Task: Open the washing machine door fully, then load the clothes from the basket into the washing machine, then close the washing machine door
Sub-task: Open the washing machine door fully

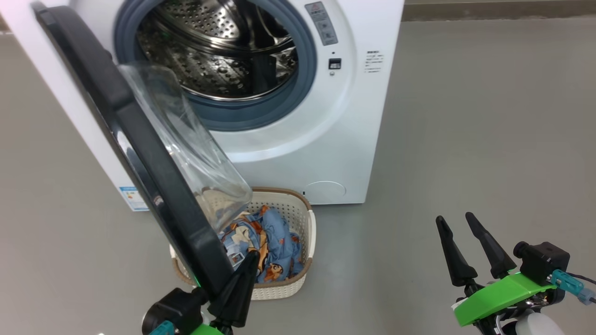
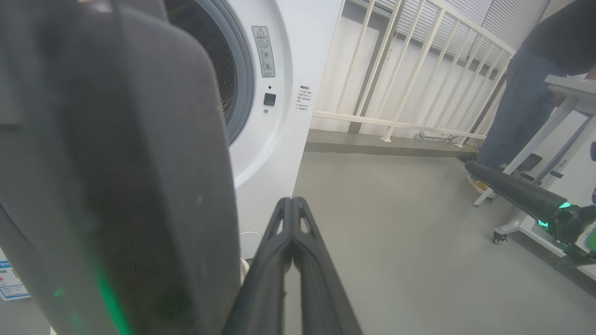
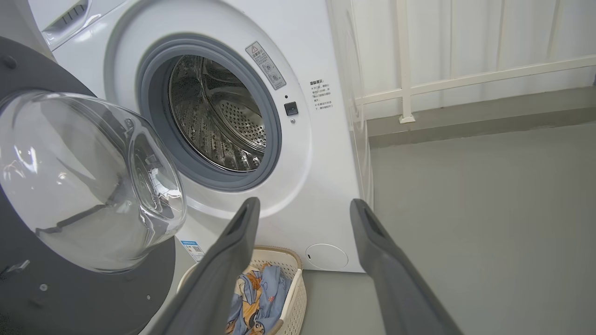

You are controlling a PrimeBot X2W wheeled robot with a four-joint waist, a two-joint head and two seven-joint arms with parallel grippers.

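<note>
Washing machine (image 1: 288, 153) stands white and boxy on the grey floor (image 1: 489, 139), its round opening uncovered so that the steel perforated drum (image 1: 219, 51) and the grey gasket (image 1: 298, 88) show. The washing machine door (image 1: 139, 153) is swung out on the robot's left, standing roughly edge-on in the head view, its wide black rim toward the camera and its clear glass bowl bulging toward the opening. A white railing (image 2: 409, 70) runs behind the machine's right side, and a person's leg in blue trousers (image 2: 521, 102) stands beside a white wheeled table frame (image 2: 535, 153) in the left wrist view.

The basket (image 1: 298, 204) sits on the floor just in front of the machine, below the opening, partly behind the door's lower edge in the head view. The clothes (image 1: 274, 242), blue with orange and cream prints, lie heaped inside it.

The left gripper (image 1: 251, 256) has its two dark fingers pressed together with nothing between them, just beside the door's lower rim, its tip over the basket in the head view; whether it touches the rim cannot be told. The right gripper (image 1: 455, 217) hangs over bare floor well to the right of the basket, its jaws spread wide and empty.
</note>
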